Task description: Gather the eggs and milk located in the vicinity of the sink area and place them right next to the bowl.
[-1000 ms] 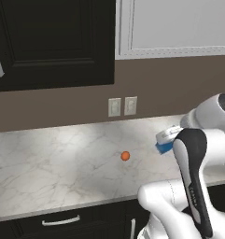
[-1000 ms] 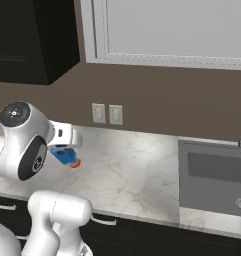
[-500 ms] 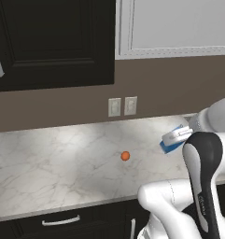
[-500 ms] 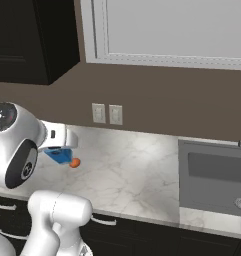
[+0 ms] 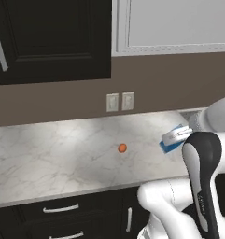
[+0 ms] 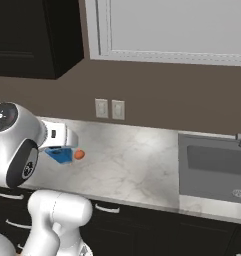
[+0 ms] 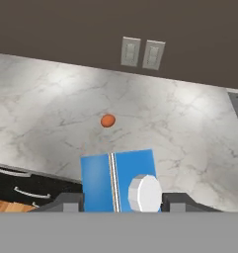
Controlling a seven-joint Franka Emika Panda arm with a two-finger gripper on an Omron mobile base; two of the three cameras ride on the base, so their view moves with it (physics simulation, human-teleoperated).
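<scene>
Swung further toward the right edge of the left base view: end effector [image 5: 175, 138], with the milk [image 5: 171, 144] clamped between its fingers, now lower and closer to the frame's right side than a second ago. In the right base view, shifted the opposite way: end effector [image 6: 59, 143] and the blue milk [image 6: 60, 154] nearer the left edge, now tucked just left of the small orange ball [image 6: 79, 155] on the desk [image 6: 132, 160], where before the carton overlapped it. Big white shoulder joint also rolled leftward and lower in that view. Upper arm link in the left base view moved rightward, covering less of the desk.
</scene>
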